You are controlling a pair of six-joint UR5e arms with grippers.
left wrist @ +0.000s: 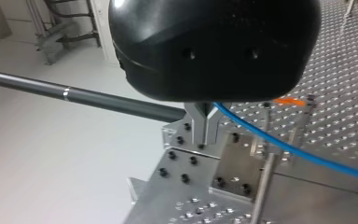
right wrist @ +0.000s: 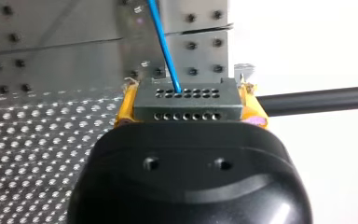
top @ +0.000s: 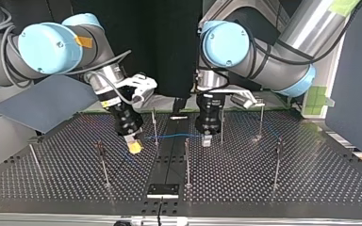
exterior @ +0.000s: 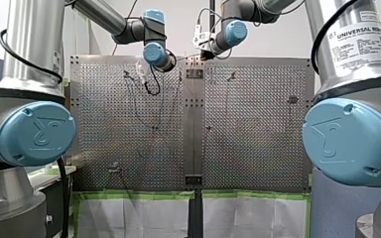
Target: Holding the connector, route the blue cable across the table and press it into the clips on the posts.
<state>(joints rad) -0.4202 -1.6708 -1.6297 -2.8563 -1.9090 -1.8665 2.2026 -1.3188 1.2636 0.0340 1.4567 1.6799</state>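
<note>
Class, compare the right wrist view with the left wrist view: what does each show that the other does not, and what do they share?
Only the right wrist view shows the grey block connector with rows of holes, held between the yellow pads of my right claw. Only the left wrist view shows my left claw, its metal fingers closed on the thin blue cable, and a thin metal post. Both show that cable and the perforated metal table.

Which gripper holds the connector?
My right gripper: the grey connector sits between its yellow pads. My left gripper has bare metal fingers and no connector.
</note>
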